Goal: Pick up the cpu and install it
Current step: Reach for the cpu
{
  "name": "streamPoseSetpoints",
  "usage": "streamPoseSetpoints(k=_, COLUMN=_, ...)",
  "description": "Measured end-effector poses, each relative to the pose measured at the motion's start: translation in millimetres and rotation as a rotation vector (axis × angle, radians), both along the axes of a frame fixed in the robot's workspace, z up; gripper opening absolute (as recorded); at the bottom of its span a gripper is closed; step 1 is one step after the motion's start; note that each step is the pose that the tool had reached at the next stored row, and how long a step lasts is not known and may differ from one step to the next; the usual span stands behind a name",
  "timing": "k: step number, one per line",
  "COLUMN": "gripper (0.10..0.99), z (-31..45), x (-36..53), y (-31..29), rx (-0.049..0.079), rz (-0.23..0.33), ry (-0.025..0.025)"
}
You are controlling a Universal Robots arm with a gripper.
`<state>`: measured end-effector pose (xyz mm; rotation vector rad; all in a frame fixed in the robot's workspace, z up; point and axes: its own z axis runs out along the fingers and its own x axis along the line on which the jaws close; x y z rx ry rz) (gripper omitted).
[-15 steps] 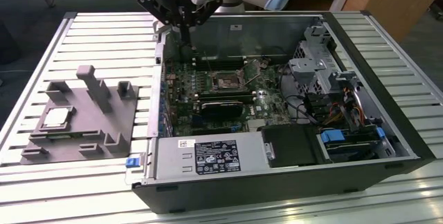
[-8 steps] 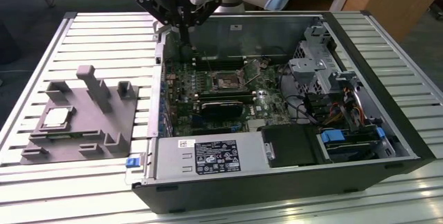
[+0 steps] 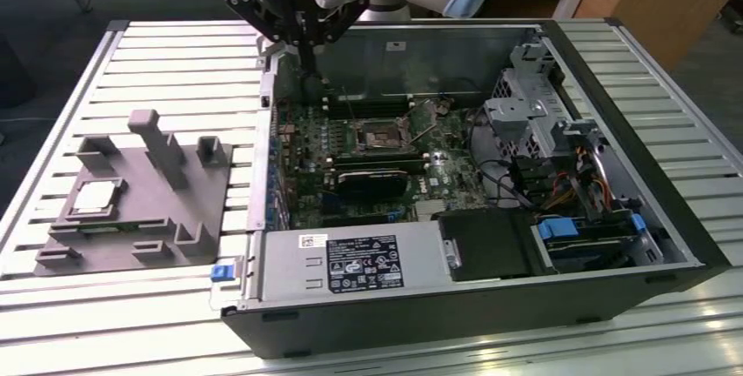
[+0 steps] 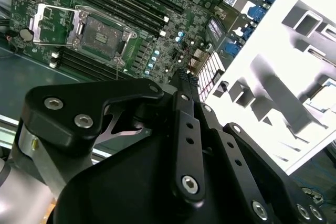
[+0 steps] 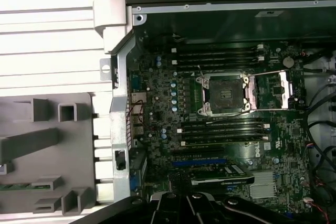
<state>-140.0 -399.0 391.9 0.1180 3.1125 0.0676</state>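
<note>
Pick-up is only beginning: the gripper [image 3: 310, 78], closed and empty, is hovering over the case [image 3: 465, 311] while the cpu [image 3: 96, 198] is lying on the tray [image 3: 221, 186] at the exterior view's left, so grasping is probably calling for opening above it.

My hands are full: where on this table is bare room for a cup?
In the exterior view, the slatted table is bare beyond the grey tray and along the near edge before tray and computer case. Inside the case it is crowded: board, cables, the gripper hanging over it.
</note>
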Motion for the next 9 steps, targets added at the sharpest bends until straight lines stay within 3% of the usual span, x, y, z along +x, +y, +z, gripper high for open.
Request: streamPoseSetpoints(k=9, gripper=0.106, z=-0.7, x=-5.1, y=0.0, rx=0.000, rz=0.000, ry=-0.0001)
